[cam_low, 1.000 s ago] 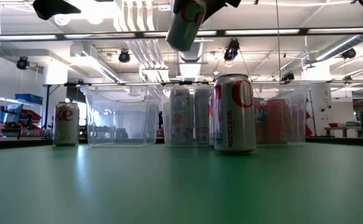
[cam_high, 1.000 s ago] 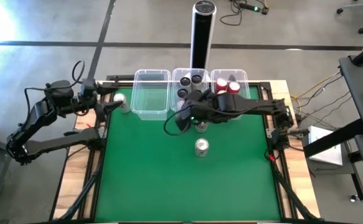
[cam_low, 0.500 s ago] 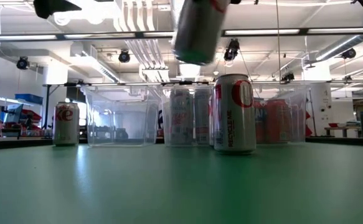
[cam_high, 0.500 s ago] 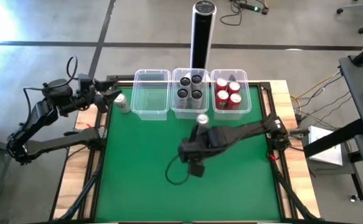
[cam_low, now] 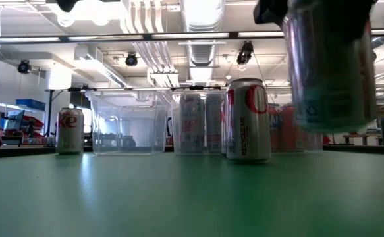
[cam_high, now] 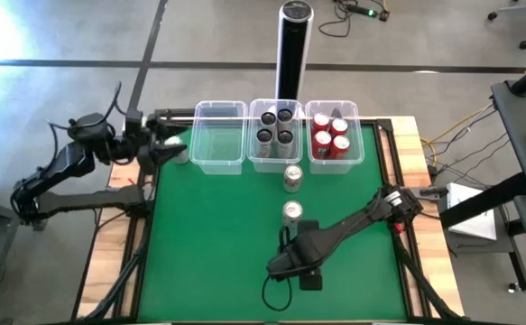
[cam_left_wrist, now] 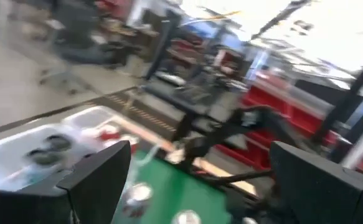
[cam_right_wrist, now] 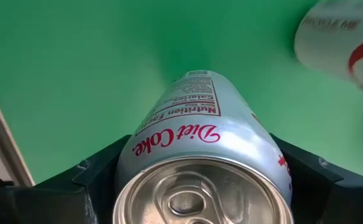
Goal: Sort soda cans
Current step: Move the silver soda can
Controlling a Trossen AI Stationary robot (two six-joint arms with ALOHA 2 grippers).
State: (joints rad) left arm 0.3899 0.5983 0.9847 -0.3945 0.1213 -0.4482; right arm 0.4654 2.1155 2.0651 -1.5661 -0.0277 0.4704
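A silver-white Diet Coke can [cam_right_wrist: 203,165] is clamped between the two dark fingers of the right gripper [cam_high: 291,264], held up off the green surface [cam_high: 217,244] over its near middle part; in the low view the can [cam_low: 328,66] hangs large at the right, its base clear of the surface. Just beyond it a second silver-white can [cam_high: 291,212] stands upright mid-surface, and a third [cam_high: 292,177] stands farther back, just in front of the middle bin [cam_high: 276,162]. That clear bin holds four dark cans [cam_high: 275,126]. The right bin [cam_high: 336,161] holds four red cans [cam_high: 330,134]. The left bin [cam_high: 219,162] shows nothing inside. One more silver-white can [cam_low: 70,130] stands at the far left, beside the left bin. The left gripper [cam_high: 170,144] is high above that can, fingers spread apart in its wrist view, nothing between them. A tall black cylinder post [cam_high: 292,50] stands behind the bins.
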